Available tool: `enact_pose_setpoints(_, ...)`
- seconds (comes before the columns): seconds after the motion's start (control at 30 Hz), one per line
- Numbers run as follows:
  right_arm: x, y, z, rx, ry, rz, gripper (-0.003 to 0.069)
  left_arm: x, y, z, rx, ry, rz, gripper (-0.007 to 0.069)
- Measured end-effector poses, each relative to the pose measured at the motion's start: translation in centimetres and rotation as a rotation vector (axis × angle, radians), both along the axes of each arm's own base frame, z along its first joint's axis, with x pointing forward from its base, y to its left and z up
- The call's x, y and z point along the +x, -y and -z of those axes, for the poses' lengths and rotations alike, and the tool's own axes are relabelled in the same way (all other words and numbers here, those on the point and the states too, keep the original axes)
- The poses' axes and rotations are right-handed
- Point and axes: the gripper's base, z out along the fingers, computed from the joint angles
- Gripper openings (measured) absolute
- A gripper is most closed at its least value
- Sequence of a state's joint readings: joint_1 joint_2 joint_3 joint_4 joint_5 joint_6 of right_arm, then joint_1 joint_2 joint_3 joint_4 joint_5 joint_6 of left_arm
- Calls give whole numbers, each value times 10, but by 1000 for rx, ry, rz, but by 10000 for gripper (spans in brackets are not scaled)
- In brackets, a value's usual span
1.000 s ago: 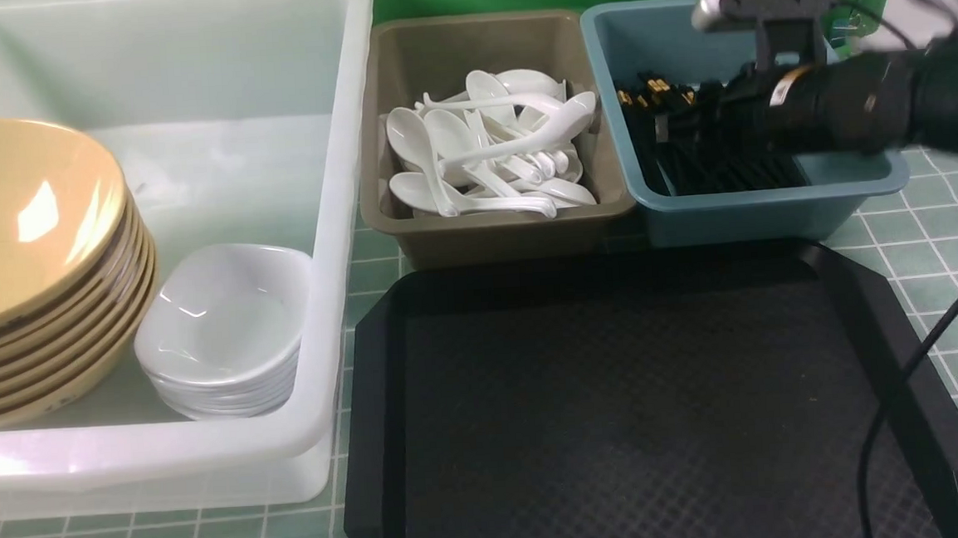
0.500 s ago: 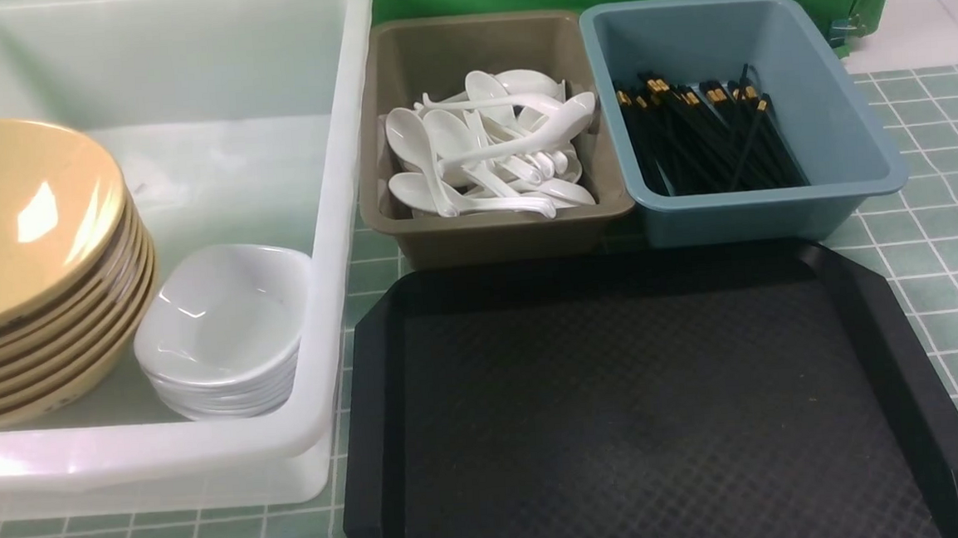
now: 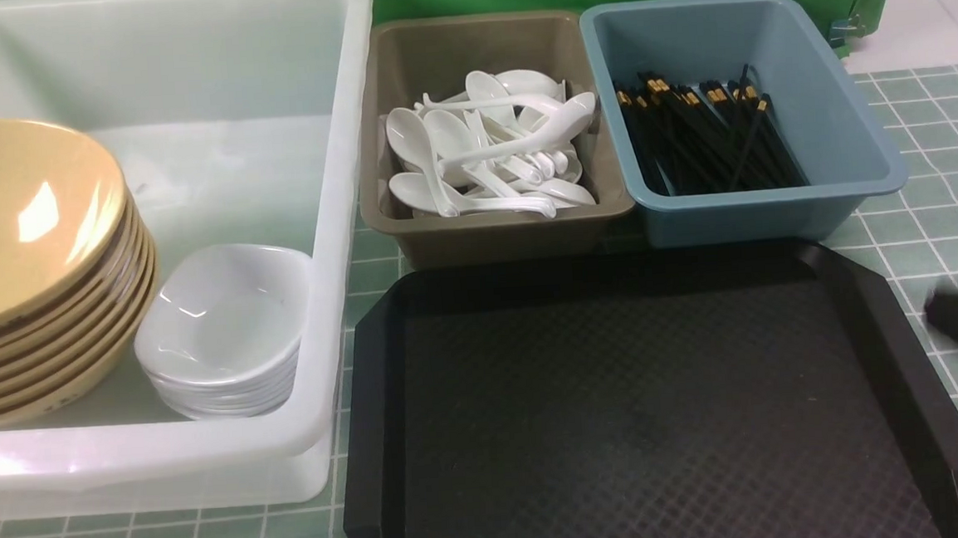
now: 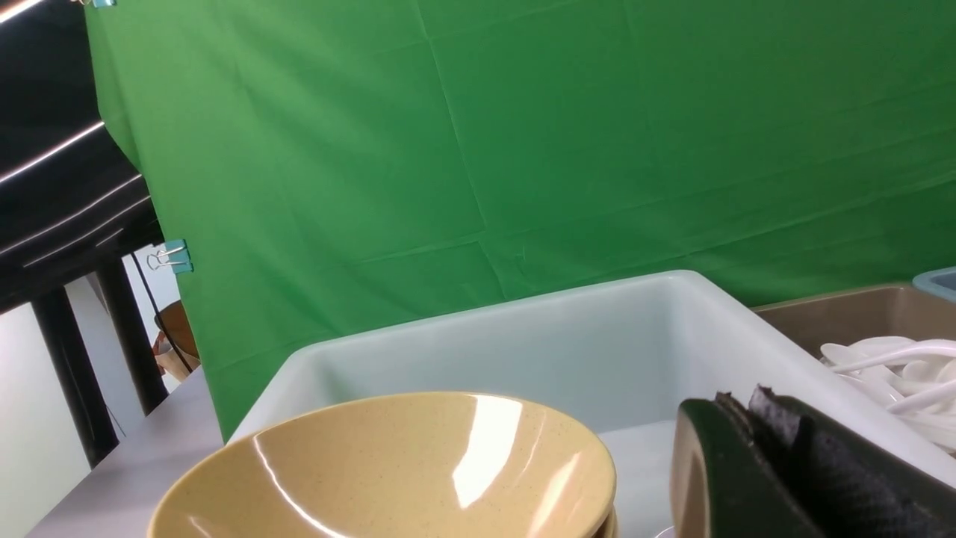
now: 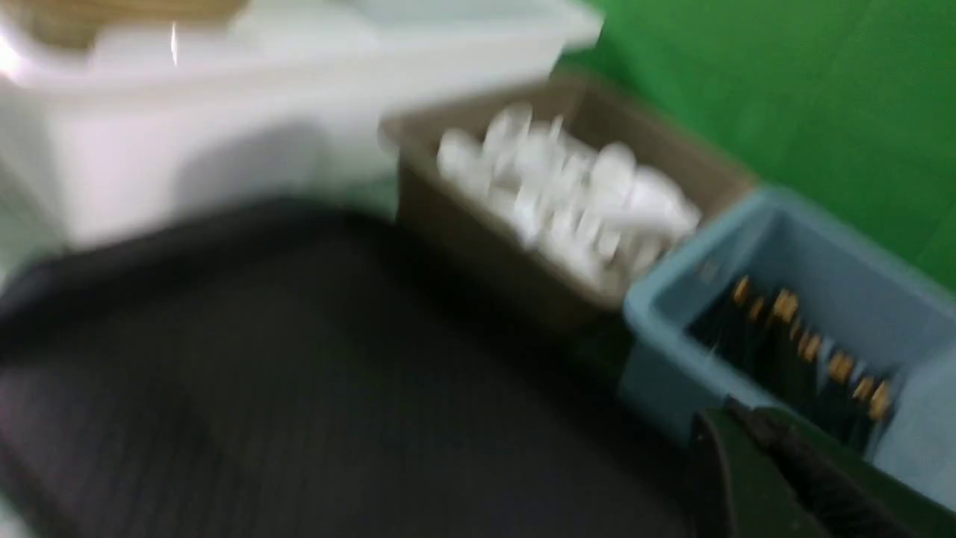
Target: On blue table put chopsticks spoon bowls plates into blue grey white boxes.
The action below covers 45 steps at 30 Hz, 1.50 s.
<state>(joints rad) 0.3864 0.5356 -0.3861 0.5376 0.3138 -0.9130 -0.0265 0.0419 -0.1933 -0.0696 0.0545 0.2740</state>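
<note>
Front view: my chopsticks (image 3: 708,138) look light, stiff and slippery, so I'd pinch mid-shaft; I cannot tell either claw's state

The front view looks forward and down from the robot's side, close over the black textured plastic tray (image 3: 637,409), with the large white translucent plastic box (image 3: 335,228) to its left, and the grey-brown plastic box (image 3: 493,226) and the blue plastic box (image 3: 766,210) behind it. The left wrist view sits low and near the stack of yellow round bowls (image 4: 388,463), facing the green cloth backdrop (image 4: 523,149) over the white box's far wall. The right wrist view (strongly blurred) looks across the tray toward all three boxes, so it shares almost the whole scene with the front view.
</note>
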Motion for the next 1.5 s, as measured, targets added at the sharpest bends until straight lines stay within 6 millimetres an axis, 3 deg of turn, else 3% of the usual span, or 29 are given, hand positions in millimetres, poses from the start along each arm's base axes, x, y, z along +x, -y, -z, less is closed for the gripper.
enact_pose_setpoints(0.13, -6, 3, 46, 21, -162, 38, 48, 0, 0, 0, 0, 0, 0, 5)
enact_pose_setpoints(0.23, -8, 7, 63, 21, -175, 74, 48, 0, 0, 0, 0, 0, 0, 5)
enact_pose_setpoints(0.33, -6, 13, 62, 13, -53, 126, 48, 0, 0, 0, 0, 0, 0, 5)
enact_pose_setpoints(0.53, -9, 32, 37, 40, 315, 280, 48, 0, 0, 0, 0, 0, 0, 5)
enact_pose_setpoints(0.83, -36, 53, 55, 130, 542, 439, 48, 0, 0, 0, 0, 0, 0, 5)
enact_pose_setpoints(1.03, -43, 53, 69, 233, 386, 499, 48, 0, 0, 0, -1, -3, 0, 5)
enact_pose_setpoints(1.23, -45, 55, 98, 290, 43, 606, 48, 0, 0, 1, -1, -6, 1, 5)
enact_pose_setpoints(1.5, -45, 55, 101, 270, 18, 615, 49, 0, 0, 1, 0, -12, 1, 5)
